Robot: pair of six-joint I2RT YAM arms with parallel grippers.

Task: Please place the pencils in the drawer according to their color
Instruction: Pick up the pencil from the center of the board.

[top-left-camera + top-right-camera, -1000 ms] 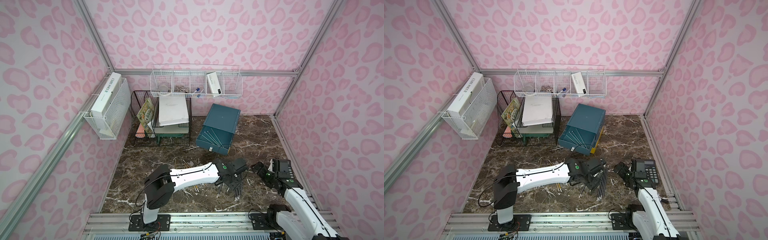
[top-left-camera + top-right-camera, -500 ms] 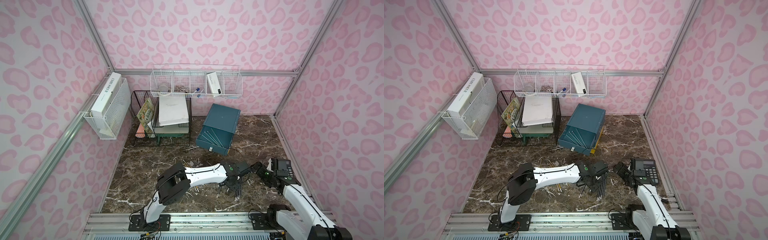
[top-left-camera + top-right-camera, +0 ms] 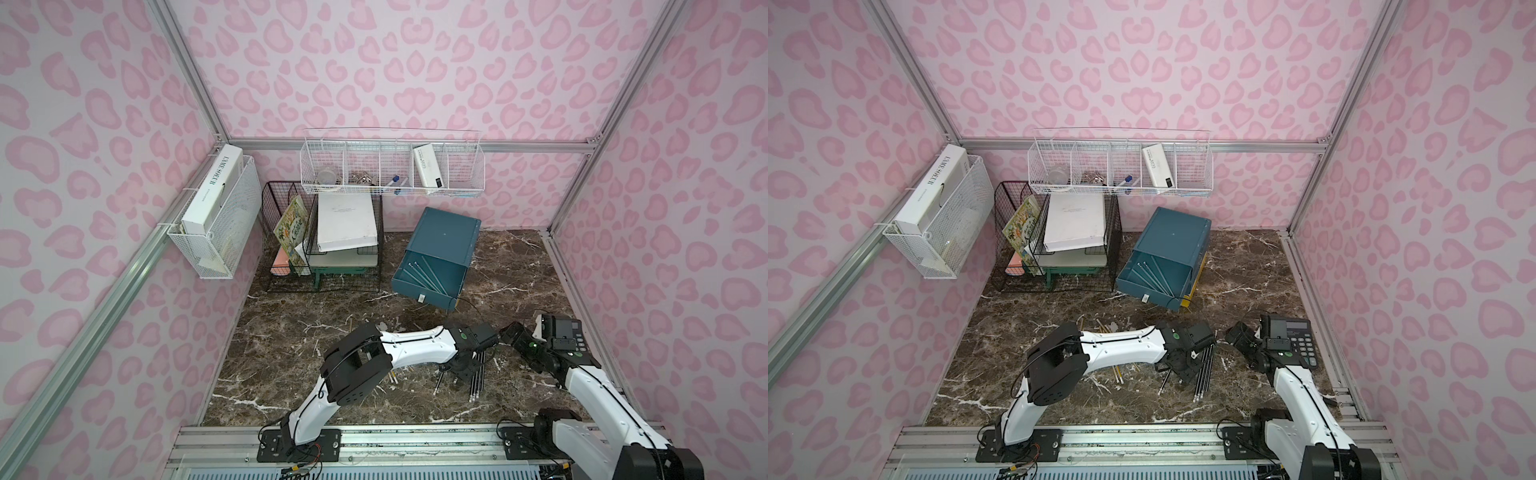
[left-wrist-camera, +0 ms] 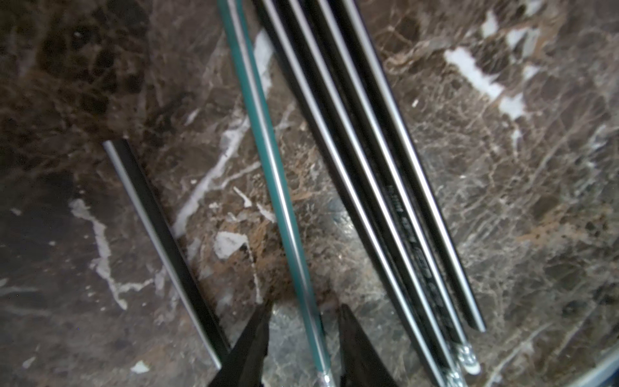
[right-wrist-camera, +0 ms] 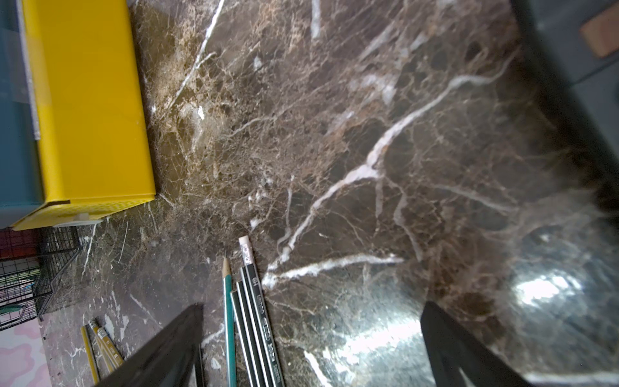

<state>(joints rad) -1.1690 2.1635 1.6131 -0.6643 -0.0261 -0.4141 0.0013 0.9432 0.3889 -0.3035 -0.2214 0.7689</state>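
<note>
Pencils lie loose at the front of the table; others are already in the cabinet. The cabinet stands at the back, just beside the rack. Its top drawer is pulled out, with several teal pencils lying inside. The yellow drawer sits at the cabinet's base. On the table, the black pencils form a tight parallel bundle. One teal pencil lies just beside the bundle, not touching it along most of its length. A lone black pencil lies apart on the teal one's other side. Yellow pencils lie near the left arm, partly under it. The left gripper is down over this group. Its fingers stand apart, one on each side of the teal pencil, with a gap visible on both sides and no clamp. Whether the tips touch the table cannot be told. The right gripper is spread wide and holds nothing. The ends of the teal and black pencils show between its fingers in the wrist view. In both top views it sits near the far end of the bundle, close to the left gripper and just beside the calculator.
</note>
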